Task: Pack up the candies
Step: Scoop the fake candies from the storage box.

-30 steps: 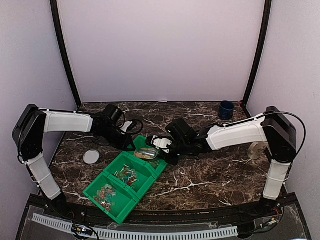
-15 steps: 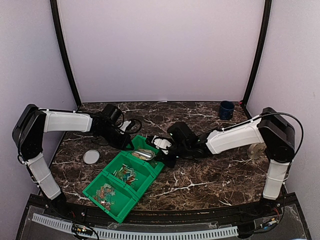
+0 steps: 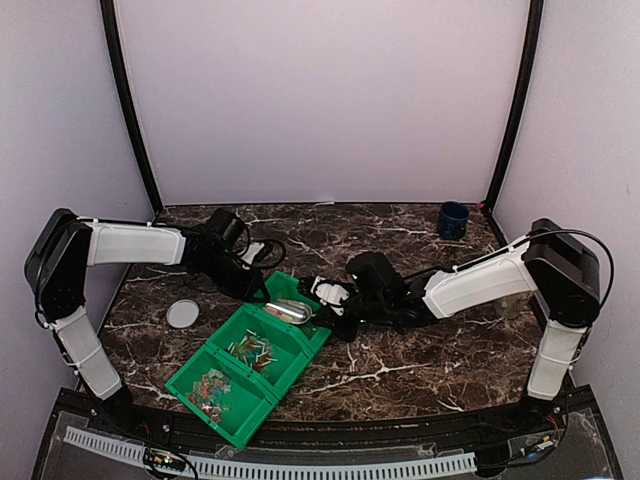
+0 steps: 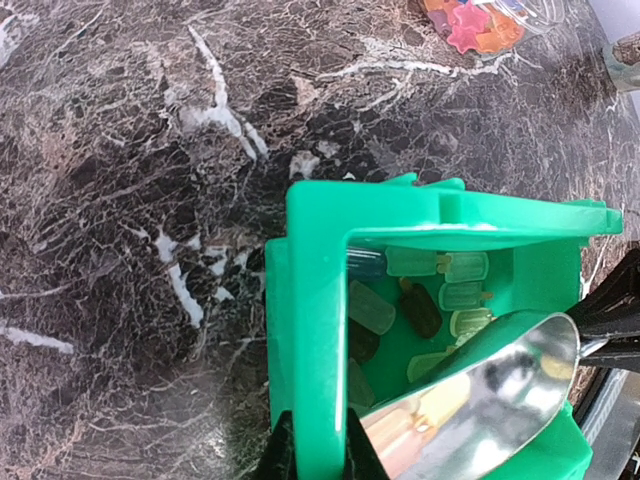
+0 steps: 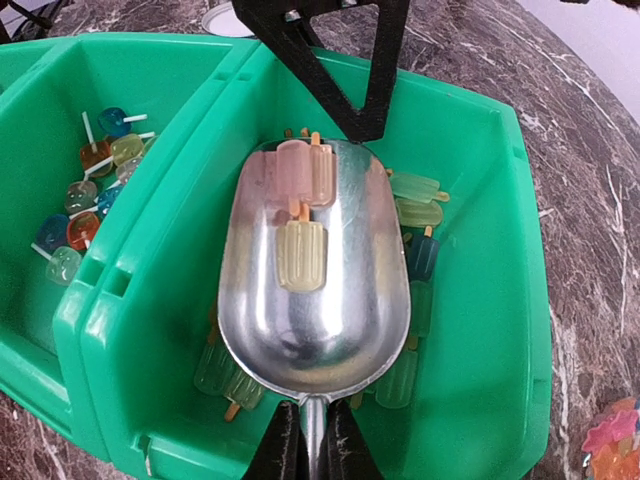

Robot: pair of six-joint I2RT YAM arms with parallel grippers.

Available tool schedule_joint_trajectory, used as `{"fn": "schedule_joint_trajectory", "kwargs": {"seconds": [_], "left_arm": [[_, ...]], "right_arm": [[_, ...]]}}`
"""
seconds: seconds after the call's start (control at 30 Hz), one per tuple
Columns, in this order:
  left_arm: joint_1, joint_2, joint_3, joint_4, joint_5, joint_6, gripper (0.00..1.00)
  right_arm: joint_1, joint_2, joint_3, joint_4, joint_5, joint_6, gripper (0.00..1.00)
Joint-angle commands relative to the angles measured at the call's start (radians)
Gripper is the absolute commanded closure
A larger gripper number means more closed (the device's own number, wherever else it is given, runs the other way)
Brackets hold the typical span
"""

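Note:
My right gripper [image 5: 312, 432] is shut on the handle of a metal scoop [image 5: 315, 290]. The scoop lies low in the far compartment of the green bin [image 5: 485, 330]. A few popsicle-shaped candies [image 5: 300, 250], pink and pale yellow, rest in its bowl. More green and dark candies [image 5: 415, 215] lie under and around it. My left gripper [image 4: 318, 445] is shut on the bin's far corner wall [image 4: 310, 300]. In the top view the scoop [image 3: 290, 310] sits between both grippers. A clear jar [image 5: 612, 445] with coloured candies shows at the right wrist view's lower right corner.
The bin's other two compartments [image 3: 215, 385] hold mixed coloured candies. A flat round whitish lid [image 3: 182, 314] lies left of the bin. A dark blue cup [image 3: 453, 220] stands at the back right. The marble table [image 3: 420, 350] stretches to the right of the bin.
My right arm has turned a little and kept about the same height, while the scoop stays over the far compartment. The left arm and the bin have not moved.

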Motion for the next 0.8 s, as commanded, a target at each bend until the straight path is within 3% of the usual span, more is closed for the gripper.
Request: {"fn": "schedule_joint_trajectory", "kwargs": {"seconds": [0.0, 0.37, 0.77], "left_arm": [[0.002, -0.09, 0.029, 0.054, 0.081, -0.044, 1.0], [0.003, -0.092, 0.029, 0.052, 0.069, -0.043, 1.0], [0.003, -0.092, 0.029, 0.049, 0.069, -0.041, 1.0]], "right_arm": [[-0.009, -0.071, -0.076, 0.167, -0.035, 0.058, 1.0], [-0.014, -0.12, -0.172, 0.287, 0.018, 0.107, 1.0], [-0.017, -0.192, -0.225, 0.353, 0.183, 0.104, 1.0]]}}
